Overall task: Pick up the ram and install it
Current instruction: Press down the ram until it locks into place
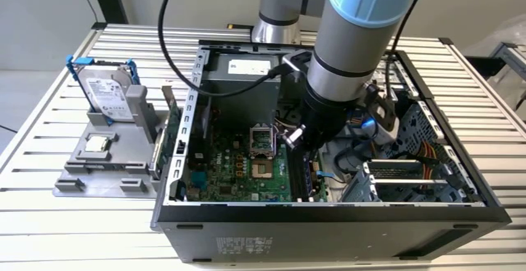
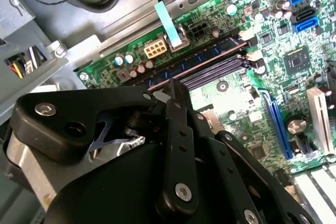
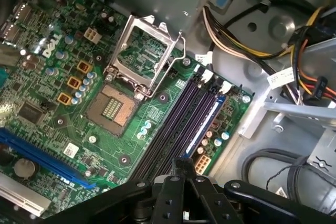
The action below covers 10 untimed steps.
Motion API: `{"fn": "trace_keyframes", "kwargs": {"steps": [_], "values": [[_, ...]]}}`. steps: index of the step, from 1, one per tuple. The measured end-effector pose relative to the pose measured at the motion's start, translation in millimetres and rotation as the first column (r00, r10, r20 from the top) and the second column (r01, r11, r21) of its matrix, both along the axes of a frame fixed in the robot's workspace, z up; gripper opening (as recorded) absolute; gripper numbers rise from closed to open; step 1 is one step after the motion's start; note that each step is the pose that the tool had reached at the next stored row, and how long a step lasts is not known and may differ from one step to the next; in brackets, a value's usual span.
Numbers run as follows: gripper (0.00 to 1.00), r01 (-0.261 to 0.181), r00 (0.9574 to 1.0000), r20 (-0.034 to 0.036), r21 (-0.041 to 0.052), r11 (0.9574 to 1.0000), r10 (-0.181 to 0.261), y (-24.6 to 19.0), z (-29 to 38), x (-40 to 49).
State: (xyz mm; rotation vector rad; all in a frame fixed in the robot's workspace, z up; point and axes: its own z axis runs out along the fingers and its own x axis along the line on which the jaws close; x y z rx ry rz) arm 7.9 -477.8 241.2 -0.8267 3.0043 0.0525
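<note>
Your gripper [image 1: 297, 137] hovers over the motherboard's [image 3: 131, 129] memory slots [image 3: 181, 121]; the fingers are closed

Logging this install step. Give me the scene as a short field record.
gripper: inside the case, low over the memory slots
ram: along the slot nearest the board edge, under the gripper tip; whether it is seated cannot be told
socket: open, frame raised
hard drive: upright in the stand beside the case
</note>
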Motion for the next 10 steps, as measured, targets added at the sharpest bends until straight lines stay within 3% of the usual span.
{"fn": "trace_keyframes", "kwargs": {"steps": [10], "values": [[0.0,-0.075,0.9972,0.0,0.0,0.9972,0.075,0.0,0.0,0.0]]}}
